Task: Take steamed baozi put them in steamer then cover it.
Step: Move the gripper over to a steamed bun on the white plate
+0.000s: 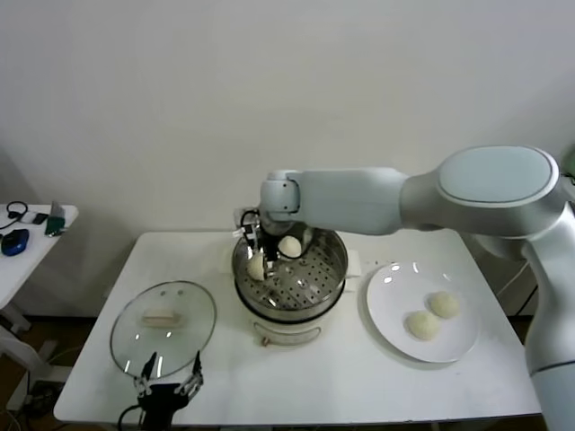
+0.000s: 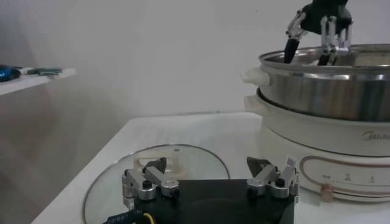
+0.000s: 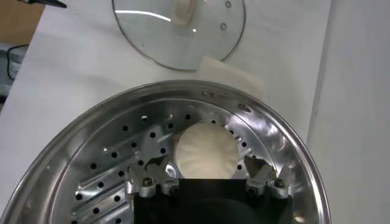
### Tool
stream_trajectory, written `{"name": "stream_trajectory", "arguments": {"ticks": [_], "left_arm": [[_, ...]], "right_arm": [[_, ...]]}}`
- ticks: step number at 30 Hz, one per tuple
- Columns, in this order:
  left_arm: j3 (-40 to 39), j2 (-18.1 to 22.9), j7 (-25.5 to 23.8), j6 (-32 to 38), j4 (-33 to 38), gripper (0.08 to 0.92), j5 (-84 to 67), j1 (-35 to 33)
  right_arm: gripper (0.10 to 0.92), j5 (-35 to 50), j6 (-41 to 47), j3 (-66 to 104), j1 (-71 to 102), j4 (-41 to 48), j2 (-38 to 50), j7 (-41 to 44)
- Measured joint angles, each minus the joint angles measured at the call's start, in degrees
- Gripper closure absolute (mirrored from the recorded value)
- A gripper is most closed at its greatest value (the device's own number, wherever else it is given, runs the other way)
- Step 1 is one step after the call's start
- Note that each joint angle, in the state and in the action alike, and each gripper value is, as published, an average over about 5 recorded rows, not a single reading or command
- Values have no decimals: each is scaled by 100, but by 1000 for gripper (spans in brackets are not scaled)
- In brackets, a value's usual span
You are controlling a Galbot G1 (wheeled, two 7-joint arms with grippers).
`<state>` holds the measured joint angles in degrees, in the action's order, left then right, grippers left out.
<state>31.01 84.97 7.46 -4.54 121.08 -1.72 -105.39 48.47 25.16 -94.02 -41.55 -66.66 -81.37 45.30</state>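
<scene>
Your right gripper [image 1: 261,244] hangs inside the steamer [image 1: 334,274], low over the far-left part of the perforated tray [image 3: 116,158], and its fingers stand apart with a baozi [image 3: 205,149] lying free on the tray between them; nothing is clamped. From the head view a second bun [image 1: 289,245] sits just beside it toward the back of the tray, so two look to be in. The other two baozi [image 1: 433,314] wait on the white plate [image 1: 386,319] to the right of the steamer, side by side, within easy reach of that same arm. You can see why the buns are being set toward the far-left rim: it keeps the near and right side of the tray bare for the pair to come. Your left gripper [image 2: 210,182] is parked at the near-left table edge, fingers spread and holding nothing, just at the near rim of the glass lid [image 1: 163,325], which lies flat on the table [image 1: 359,382] with its knob up, well placed for covering once the tray is full. Roughly half the loading appears done; lift straight up before swinging toward the plate, so the fingertips clear the steel wall.
</scene>
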Motion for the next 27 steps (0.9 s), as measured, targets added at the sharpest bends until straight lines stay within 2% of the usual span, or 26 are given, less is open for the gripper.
{"name": "stream_trajectory", "arguments": {"ticks": [7, 14, 20, 27], "left_arm": [[-34, 20, -14, -1, 21, 177, 46, 3], [-42, 28, -27, 4, -10, 177, 40, 60], [-38, 65, -31, 6, -37, 177, 44, 77], [-9, 90, -32, 6, -22, 177, 61, 48]], "right_arm": [[203, -83, -374, -474, -824, -703, 1096, 521], [203, -633, -576, -1120, -1268, -1481, 2548, 727], [203, -1335, -603, -1205, -942, -1775, 3583, 710], [203, -2142, -576, -735, 20, -1690, 4199, 605]]}}
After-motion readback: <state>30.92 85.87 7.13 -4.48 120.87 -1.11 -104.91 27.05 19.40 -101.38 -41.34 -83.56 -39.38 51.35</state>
